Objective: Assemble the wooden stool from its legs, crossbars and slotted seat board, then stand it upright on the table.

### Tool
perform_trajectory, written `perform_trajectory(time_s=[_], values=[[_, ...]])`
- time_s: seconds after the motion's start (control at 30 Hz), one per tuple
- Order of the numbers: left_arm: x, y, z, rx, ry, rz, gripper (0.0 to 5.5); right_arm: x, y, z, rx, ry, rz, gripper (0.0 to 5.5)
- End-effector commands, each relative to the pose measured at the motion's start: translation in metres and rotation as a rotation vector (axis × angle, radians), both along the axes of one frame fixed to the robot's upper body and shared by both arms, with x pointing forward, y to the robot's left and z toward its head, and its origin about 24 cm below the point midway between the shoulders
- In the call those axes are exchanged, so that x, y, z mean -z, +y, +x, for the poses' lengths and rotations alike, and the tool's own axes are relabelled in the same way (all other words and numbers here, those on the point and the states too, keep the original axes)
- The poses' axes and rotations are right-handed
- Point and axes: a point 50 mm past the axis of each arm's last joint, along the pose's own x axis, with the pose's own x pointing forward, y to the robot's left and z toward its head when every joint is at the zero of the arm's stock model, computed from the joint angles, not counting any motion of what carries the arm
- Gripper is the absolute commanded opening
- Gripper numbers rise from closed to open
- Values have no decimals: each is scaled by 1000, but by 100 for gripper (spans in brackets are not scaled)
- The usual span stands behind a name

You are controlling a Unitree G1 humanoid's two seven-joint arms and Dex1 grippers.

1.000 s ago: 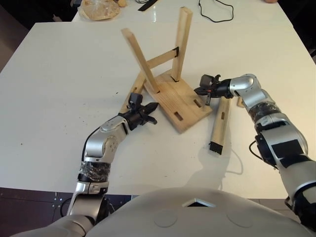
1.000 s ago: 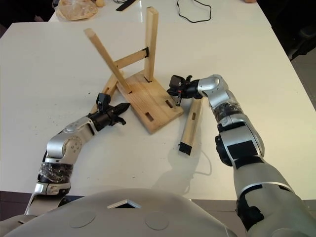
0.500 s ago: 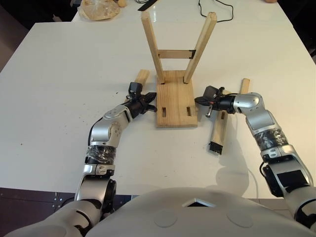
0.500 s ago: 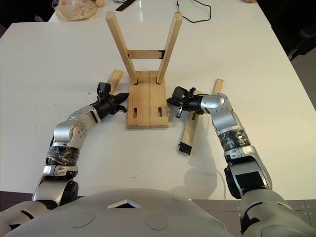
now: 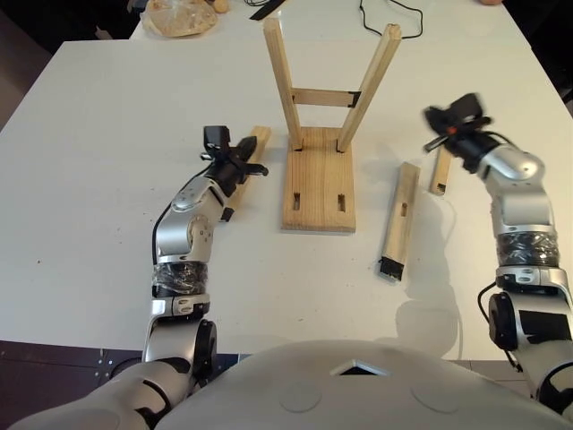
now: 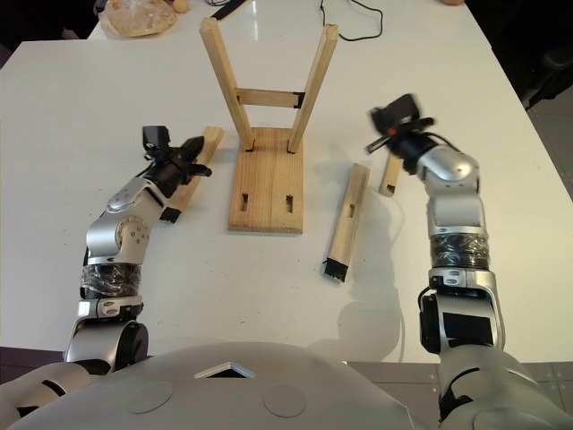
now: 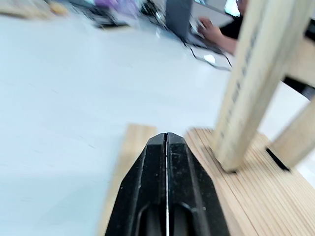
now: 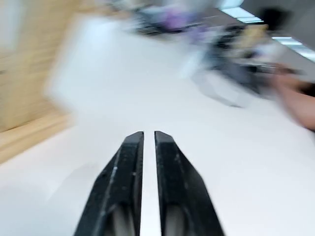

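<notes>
At the middle of the white table (image 5: 107, 134) the slotted seat board (image 5: 318, 184) lies flat. Two legs stand upright in its far end, the left upright leg (image 5: 280, 76) and the right upright leg (image 5: 372, 85) leaning slightly apart towards their tops. A crossbar (image 5: 322, 97) joins them about halfway up. The two slots nearer the robot are unfilled.

Left of the board, just beside its far corner, a loose leg (image 5: 258, 139) lies on the table and runs back under the left arm. The left gripper (image 7: 166, 135) hangs over this leg, close to the seat board's edge, its fingers pressed together and gripping nothing.

Right of the board, a little apart from it, a second loose leg (image 5: 398, 218) lies lengthwise, its dark-capped end towards the robot. Farther right lies a short crossbar (image 5: 440, 170). The right gripper (image 8: 148, 133) is raised above the table near the far end of that short crossbar. Its fingers are drawn almost together with only a thin slit between, nothing held.

At the table's far edge sit a crumpled bag (image 5: 182, 16) and a black cable (image 5: 389, 22).
</notes>
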Motion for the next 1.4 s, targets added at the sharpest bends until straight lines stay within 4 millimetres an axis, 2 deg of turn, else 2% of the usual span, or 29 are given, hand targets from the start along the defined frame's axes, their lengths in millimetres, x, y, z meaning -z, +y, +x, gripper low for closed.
perform_trajectory(time_s=[0.03, 0.17, 0.27, 0.43, 0.6, 0.83, 0.9, 1.13, 1.33, 1.4], values=[[7, -8, -19, -121, -3, -16, 0, 26, 15, -27, 164, -3, 163, 110], [4, -19, -25, -146, -12, -47, 0, 43, 34, -52, 244, 59, 206, 166], [1, -14, -21, -159, -15, -43, 0, 51, 40, -66, 260, 109, 218, 205], [0, 0, -17, -192, -21, -71, 0, 60, 41, -74, 296, 170, 191, 276], [1, 3, -15, -194, -23, -74, 0, 81, 40, -79, 326, 295, 168, 336], [7, -5, -18, -169, -8, -87, 0, 113, 39, -77, 411, 475, 190, 336], [9, -7, -17, -162, -5, -86, 0, 119, 40, -79, 432, 497, 194, 314], [8, -8, -16, -169, 3, -70, 0, 126, 47, -103, 486, 521, 251, 221], [8, -4, -18, -202, 7, -62, 0, 122, 51, -100, 491, 489, 314, 137], [7, -4, -16, -209, 2, -54, 0, 121, 52, -99, 483, 477, 296, 131]])
